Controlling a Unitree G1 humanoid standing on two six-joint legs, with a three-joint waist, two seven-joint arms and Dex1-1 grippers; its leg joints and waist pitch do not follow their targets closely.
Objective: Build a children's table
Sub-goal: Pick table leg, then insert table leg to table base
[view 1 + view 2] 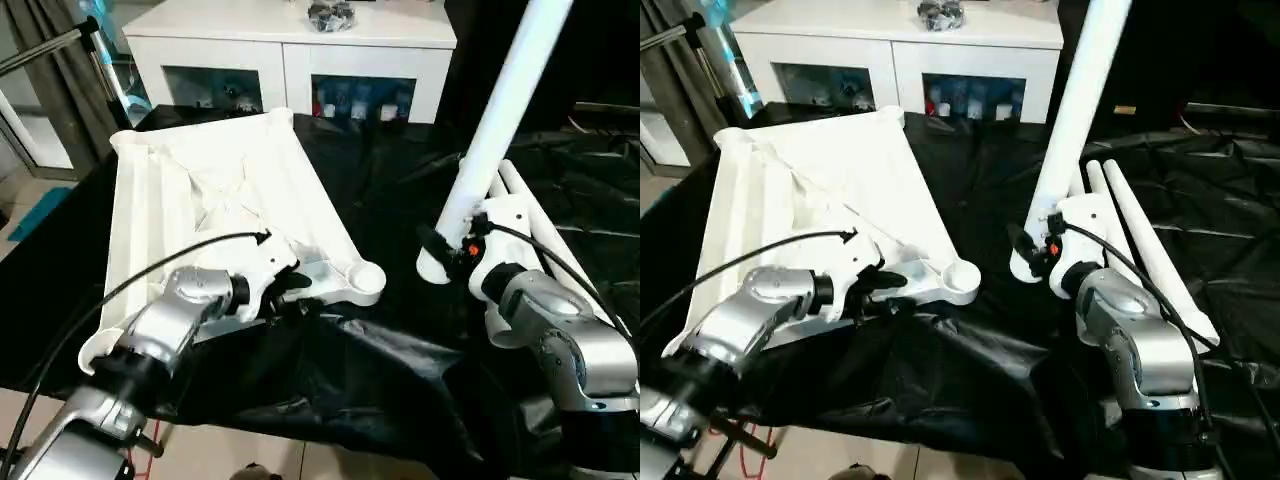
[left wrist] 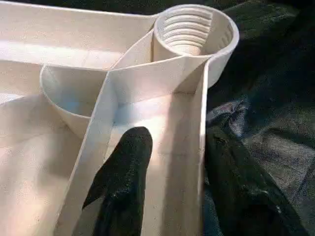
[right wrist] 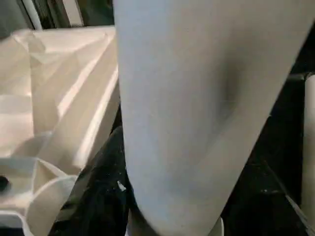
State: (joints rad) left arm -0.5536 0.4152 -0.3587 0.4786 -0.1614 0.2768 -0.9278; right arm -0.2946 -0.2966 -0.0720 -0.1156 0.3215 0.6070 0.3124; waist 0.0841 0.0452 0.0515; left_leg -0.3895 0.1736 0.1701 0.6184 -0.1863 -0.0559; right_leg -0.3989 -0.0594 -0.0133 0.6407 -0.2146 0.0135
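Observation:
The white tabletop lies underside up on the black cloth, ribs showing. Its near right corner socket is empty, and the threads inside the socket are visible. My left gripper straddles the near rim wall just left of that socket. One finger sits inside the channel with a gap to the wall, and the other finger lies outside against it. My right gripper is shut on the lower end of a white leg. That leg slants up to the right, its bottom end hanging just right of the socket.
Three more white legs lie side by side on the cloth behind my right arm. A white cabinet with glass doors stands at the back. The black cloth bunches in folds along the table's front edge.

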